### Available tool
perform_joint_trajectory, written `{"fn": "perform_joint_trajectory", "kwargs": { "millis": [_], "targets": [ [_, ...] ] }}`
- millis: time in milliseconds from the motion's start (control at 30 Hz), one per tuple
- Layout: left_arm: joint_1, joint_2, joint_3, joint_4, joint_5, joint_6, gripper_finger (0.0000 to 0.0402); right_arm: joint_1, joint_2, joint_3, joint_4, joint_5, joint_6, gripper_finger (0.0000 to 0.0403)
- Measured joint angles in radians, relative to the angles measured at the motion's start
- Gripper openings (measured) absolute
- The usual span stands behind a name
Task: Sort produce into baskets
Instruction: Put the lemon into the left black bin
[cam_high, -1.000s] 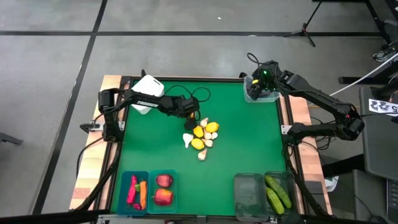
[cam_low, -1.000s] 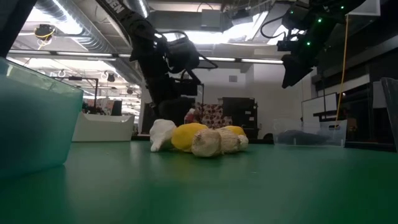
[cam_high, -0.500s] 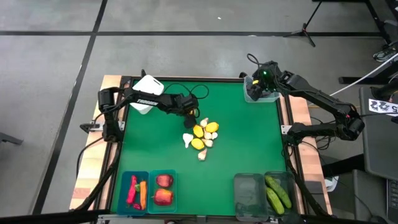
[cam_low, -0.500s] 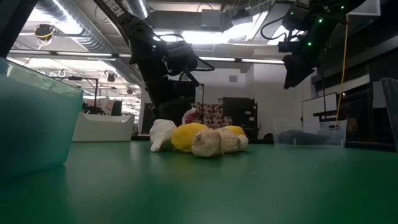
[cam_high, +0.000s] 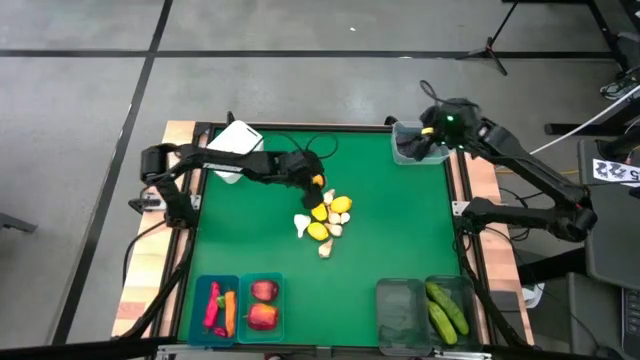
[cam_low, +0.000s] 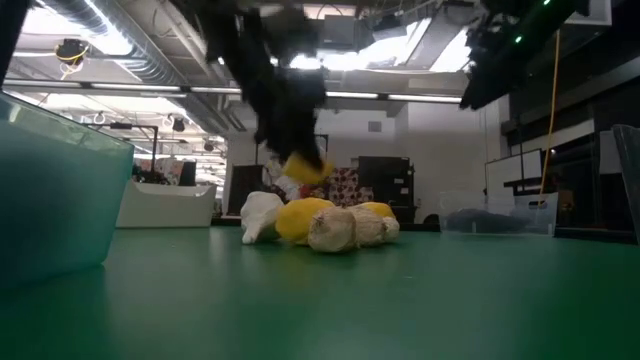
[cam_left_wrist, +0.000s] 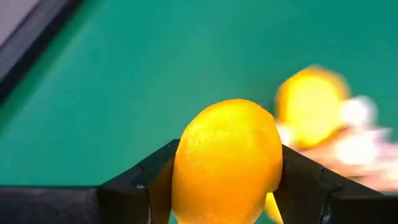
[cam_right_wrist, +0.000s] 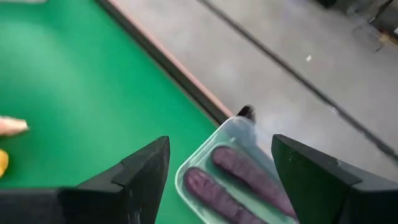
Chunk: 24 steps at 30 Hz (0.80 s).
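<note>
- Left tool (cam_left_wrist: 227, 186) pinches a lemon (cam_left_wrist: 225, 163) above the green tabletop (cam_high: 390, 230), just beside the pile of lemons and garlic (cam_high: 328, 220).
- Right tool (cam_right_wrist: 217, 180), spread, hovers over the clear tub (cam_right_wrist: 239, 168) holding eggplants (cam_right_wrist: 249, 171) at the far corner.

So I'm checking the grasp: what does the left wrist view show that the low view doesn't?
Only the left wrist view: the left claw closed on the lemon, a finger against each side. Only the low view: that lemon lifted clear above the pile, plus the teal basket and white box. Both: the lemon and garlic pile on the green table.
</note>
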Motion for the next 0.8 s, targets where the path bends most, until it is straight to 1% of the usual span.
{"fn": "perform_joint_trajectory", "kwargs": {
  "millis": [100, 233, 367, 467, 533, 700, 800],
  "targets": [
    [-0.062, -0.056, 0.034, 0.048, 0.004, -0.006, 0.0208, 0.000, -0.066, 0.000, 0.000, 0.014, 0.000, 0.0282],
    [-0.192, -0.086, 0.067, 0.282, 0.028, 0.014, 0.0211, 0.000, -0.131, 0.000, 0.000, 0.016, 0.008, 0.0282],
    [-0.337, -0.039, 0.090, 0.515, 0.004, 0.111, 0.0213, 0.000, -0.157, 0.000, -0.009, 0.018, 0.029, 0.0282],
    [-0.423, 0.036, 0.145, 0.614, -0.048, 0.176, 0.0213, 0.000, -0.168, 0.000, -0.037, 0.012, 0.038, 0.0282],
    [-0.462, 0.106, 0.204, 0.629, -0.069, 0.207, 0.0213, 0.000, -0.172, 0.000, -0.051, 0.012, 0.038, 0.0282],
    [-0.514, 0.334, 0.420, 0.604, -0.076, 0.260, 0.0214, 0.000, -0.173, 0.000, -0.102, -0.008, 0.048, 0.0282],
    [-0.516, 0.440, 0.536, 0.524, -0.072, 0.281, 0.0214, 0.000, -0.173, 0.000, -0.119, -0.014, 0.052, 0.0282]
  ]
}}
